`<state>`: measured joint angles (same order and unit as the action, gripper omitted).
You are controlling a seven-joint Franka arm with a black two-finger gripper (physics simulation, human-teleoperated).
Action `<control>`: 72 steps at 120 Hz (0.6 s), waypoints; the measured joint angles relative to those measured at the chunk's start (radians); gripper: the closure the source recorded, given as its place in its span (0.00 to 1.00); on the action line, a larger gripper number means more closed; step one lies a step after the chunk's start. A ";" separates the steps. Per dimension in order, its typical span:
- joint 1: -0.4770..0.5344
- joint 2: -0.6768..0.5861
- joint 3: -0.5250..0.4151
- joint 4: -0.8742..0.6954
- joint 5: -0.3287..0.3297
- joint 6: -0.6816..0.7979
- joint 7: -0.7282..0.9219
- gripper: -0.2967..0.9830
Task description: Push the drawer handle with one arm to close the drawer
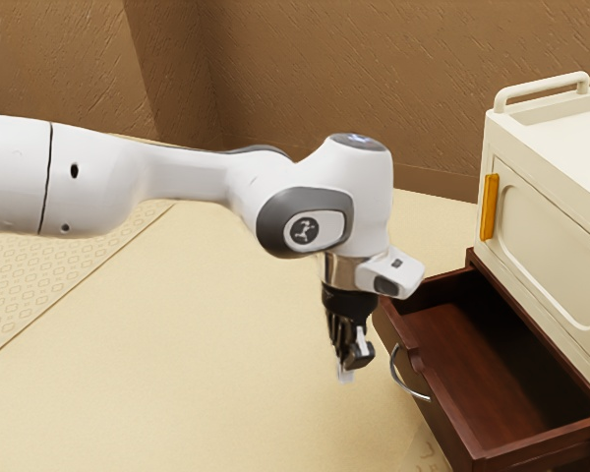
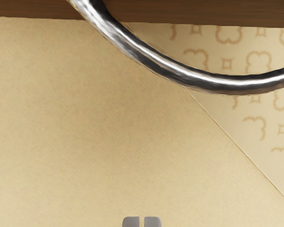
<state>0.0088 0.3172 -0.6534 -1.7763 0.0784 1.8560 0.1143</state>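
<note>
Drawer point(image 1: 453, 423) sits open, closing push left to do; gripper point(image 2: 141, 221) closed and empty, near handle point(image 2: 180, 76), not touching.

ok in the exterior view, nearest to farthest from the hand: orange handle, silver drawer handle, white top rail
1. Silver drawer handle, on the drawer front, close beside the hand.
2. Orange handle, upright on the cabinet, higher up.
3. White top rail, on top of the cabinet.
</note>
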 joint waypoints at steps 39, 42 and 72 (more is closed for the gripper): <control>-0.047 0.048 -0.018 0.054 0.041 0.001 -0.051 0.85; -0.049 0.056 -0.018 0.066 0.048 0.001 -0.054 0.85; -0.077 0.136 -0.018 0.142 0.090 0.003 -0.076 0.85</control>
<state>-0.0687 0.4532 -0.6716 -1.6341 0.1681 1.8594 0.0380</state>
